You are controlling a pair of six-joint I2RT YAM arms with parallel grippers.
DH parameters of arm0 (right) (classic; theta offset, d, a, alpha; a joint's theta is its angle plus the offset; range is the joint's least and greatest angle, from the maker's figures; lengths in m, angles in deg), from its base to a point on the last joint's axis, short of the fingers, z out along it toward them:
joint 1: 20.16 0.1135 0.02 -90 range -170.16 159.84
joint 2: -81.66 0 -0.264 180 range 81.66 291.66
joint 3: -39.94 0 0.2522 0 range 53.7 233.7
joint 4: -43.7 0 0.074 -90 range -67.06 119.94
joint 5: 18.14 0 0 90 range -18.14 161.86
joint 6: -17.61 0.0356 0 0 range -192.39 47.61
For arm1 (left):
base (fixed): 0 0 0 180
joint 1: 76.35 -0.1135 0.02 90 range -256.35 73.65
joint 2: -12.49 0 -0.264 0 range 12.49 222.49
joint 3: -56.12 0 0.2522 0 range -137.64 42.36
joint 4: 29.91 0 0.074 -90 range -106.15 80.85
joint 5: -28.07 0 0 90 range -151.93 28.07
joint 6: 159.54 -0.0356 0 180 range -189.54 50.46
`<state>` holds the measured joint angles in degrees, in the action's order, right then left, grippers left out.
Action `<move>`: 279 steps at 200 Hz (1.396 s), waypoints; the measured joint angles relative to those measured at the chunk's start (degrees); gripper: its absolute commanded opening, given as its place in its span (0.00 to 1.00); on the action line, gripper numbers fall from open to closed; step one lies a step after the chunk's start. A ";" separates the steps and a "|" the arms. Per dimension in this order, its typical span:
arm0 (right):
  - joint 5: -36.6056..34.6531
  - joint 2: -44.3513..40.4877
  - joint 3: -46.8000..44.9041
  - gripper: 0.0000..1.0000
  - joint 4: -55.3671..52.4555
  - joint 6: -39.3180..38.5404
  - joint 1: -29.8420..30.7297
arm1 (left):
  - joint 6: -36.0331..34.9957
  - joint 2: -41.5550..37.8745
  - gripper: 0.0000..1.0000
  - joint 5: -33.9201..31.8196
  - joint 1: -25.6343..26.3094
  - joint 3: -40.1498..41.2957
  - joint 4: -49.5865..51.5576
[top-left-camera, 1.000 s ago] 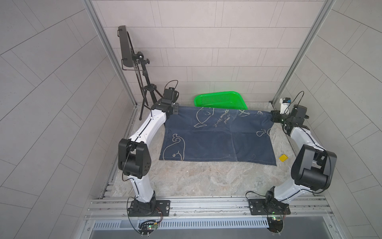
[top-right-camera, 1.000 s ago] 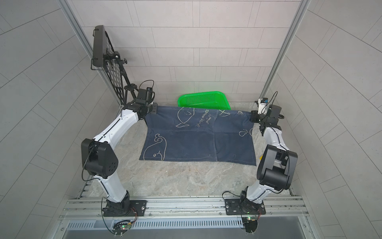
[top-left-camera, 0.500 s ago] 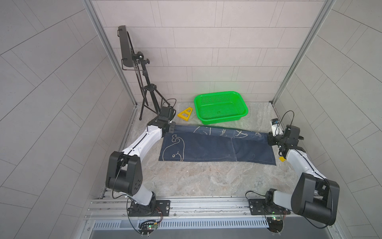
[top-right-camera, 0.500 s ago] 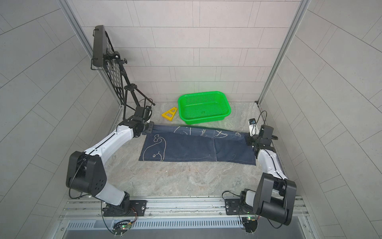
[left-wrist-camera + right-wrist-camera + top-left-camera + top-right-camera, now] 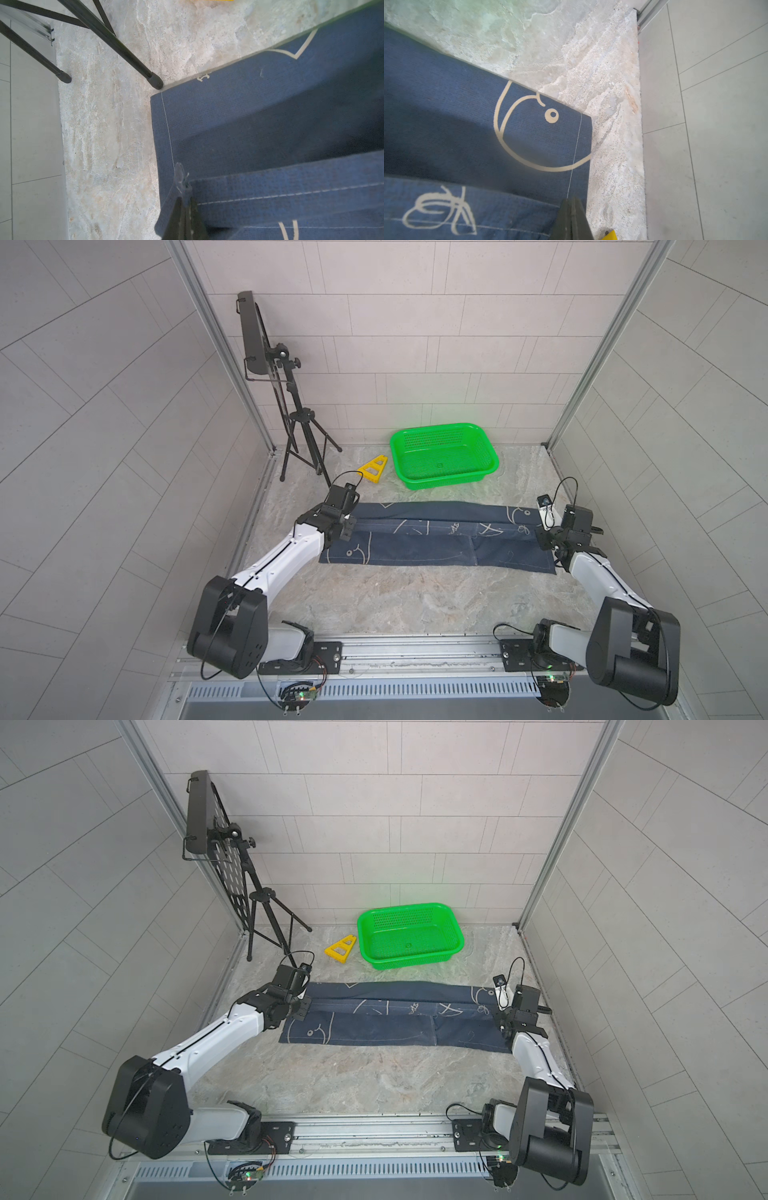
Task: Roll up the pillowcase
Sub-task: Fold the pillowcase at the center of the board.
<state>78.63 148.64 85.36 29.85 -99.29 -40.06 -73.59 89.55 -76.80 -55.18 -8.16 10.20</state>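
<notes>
Jaws on both arms are pinched tight on cloth: the left gripper (image 5: 182, 199) clamps the folded-over edge of the pillowcase (image 5: 419, 549) at its left end, and the right gripper (image 5: 572, 209) clamps it at the right end. The pillowcase lies as a long doubled band across the middle of the table (image 5: 395, 597), reaching nearly from left edge to right edge, short of the green basket (image 5: 440, 440) at the far edge.

Both top views sit high above the near edge of the counter (image 5: 395, 601), looking steeply down toward the back wall (image 5: 415, 344), sharing the whole scene with the pillowcase (image 5: 415, 549) central. The left wrist camera hangs close above one short end of the pillowcase (image 5: 270, 116), the right above the other (image 5: 446, 124), each facing down.
</notes>
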 measured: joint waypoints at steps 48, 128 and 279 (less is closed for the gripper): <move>-2.69 -4.35 -0.50 0.02 -2.27 -2.43 2.43 | -0.94 -0.33 0.00 -3.72 1.70 2.16 1.51; -6.64 -15.28 -3.67 0.03 -10.73 -6.32 4.66 | -2.40 -4.31 0.00 -6.08 2.05 2.38 4.22; -11.98 -18.80 -5.75 0.19 -24.59 -11.74 7.93 | -2.19 -0.02 0.11 -8.52 4.11 5.62 6.54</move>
<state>66.65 129.84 79.62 5.26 -111.02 -32.13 -75.78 89.53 -85.33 -51.07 -2.54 16.74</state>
